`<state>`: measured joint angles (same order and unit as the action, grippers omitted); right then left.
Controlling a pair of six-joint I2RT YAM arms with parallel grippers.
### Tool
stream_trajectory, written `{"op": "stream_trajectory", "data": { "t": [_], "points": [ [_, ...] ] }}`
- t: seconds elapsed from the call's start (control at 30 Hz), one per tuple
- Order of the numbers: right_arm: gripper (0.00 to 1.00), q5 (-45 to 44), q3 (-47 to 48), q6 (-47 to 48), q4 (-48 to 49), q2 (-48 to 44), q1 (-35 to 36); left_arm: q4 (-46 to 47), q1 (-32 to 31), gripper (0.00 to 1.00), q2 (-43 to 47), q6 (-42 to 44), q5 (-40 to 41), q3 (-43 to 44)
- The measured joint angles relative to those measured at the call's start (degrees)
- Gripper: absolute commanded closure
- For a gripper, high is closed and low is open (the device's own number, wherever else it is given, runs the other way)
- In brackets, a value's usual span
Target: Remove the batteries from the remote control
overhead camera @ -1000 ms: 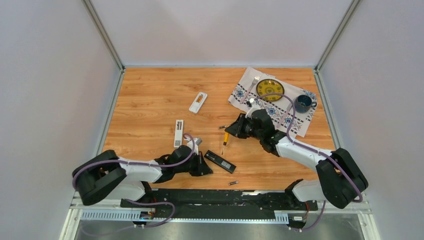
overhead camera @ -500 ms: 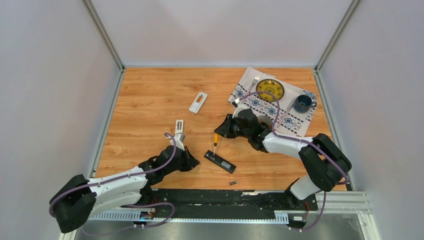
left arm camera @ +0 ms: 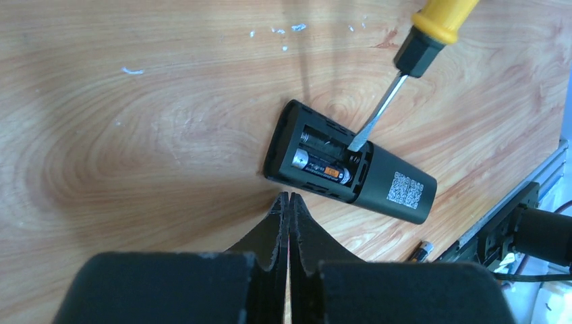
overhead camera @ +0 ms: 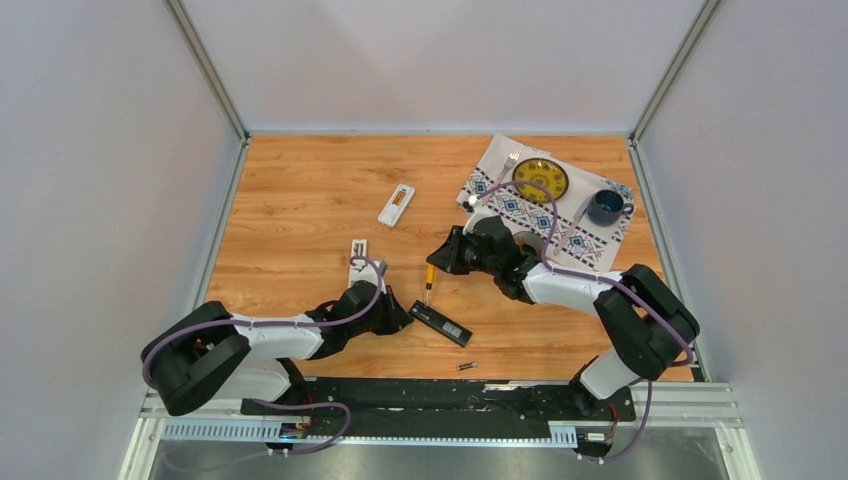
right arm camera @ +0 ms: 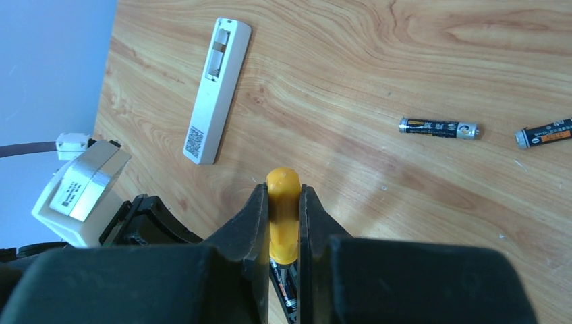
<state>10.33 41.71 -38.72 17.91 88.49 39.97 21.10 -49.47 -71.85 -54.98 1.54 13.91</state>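
The black remote control (overhead camera: 441, 324) (left arm camera: 347, 165) lies face down with its battery bay uncovered. One dark battery sits inside it. My right gripper (overhead camera: 449, 257) (right arm camera: 282, 192) is shut on the yellow handle of a screwdriver (overhead camera: 431, 273) (right arm camera: 282, 216). The screwdriver's blade tip (left arm camera: 355, 143) rests in the bay at the battery's end. My left gripper (overhead camera: 400, 318) (left arm camera: 289, 199) is shut and empty, its tips just short of the remote's near side. Loose batteries lie on the wood: two (right arm camera: 438, 127) (right arm camera: 545, 133) beyond the right gripper and one (overhead camera: 466, 366) (left arm camera: 423, 250) near the front edge.
Two white remotes (overhead camera: 396, 205) (overhead camera: 357, 262) lie on the left half of the table, one (right arm camera: 216, 88) with its bay uncovered. A patterned cloth (overhead camera: 500, 205) at the back right carries a yellow plate (overhead camera: 540, 179), a fork (overhead camera: 508, 160) and a blue mug (overhead camera: 606, 206).
My right gripper has carried the screwdriver left and down until its tip reached the black remote's bay. My left gripper moved a little closer to the remote's end.
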Motion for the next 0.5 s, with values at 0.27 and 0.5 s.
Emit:
{"op": "stream_trajectory", "data": {
  "t": [0.27, 0.5],
  "points": [
    [1.00, -0.8, 0.0, -0.3, 0.0, 2.5, 0.0, 3.0, 0.0, 1.00, -2.9, -0.2, -0.4, 0.8],
    [1.00, -2.0, 0.0, -0.5, 0.0, 2.6, 0.1, 2.2, 0.0, 1.00, -5.0, 0.0, -2.1, 2.8]
  ]
}}
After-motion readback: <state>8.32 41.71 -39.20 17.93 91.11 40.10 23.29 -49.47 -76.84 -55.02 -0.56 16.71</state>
